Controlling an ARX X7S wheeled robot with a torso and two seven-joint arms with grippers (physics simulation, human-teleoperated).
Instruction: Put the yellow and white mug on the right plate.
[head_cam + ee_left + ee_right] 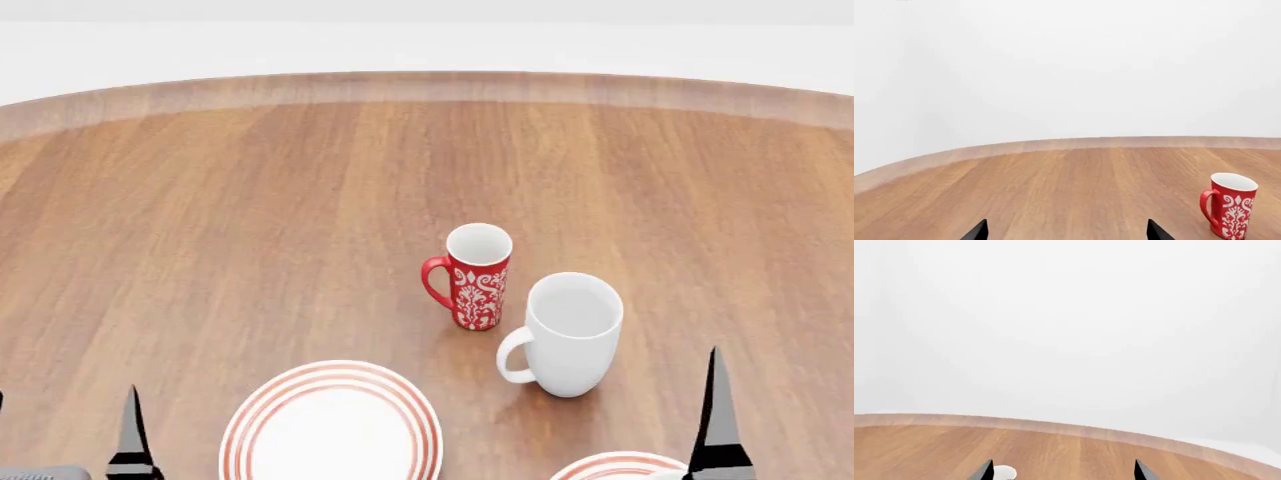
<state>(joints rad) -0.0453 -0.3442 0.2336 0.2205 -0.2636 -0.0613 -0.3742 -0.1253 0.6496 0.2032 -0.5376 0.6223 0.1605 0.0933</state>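
The yellow and white mug just shows at the bottom edge of the head view, at the right plate. The right plate, white with red rings, shows only as a sliver at the bottom edge of the head view, beside a right fingertip. My right gripper is open and empty, low over the wood. My left gripper is open and empty too. One of its fingertips stands left of the look-alike left plate.
A slim red-and-white patterned mug stands mid-table and also shows in the left wrist view. A wider all-white mug stands just right of it. A small white round shape shows by a right fingertip. The wooden table's curved far edge meets a white wall.
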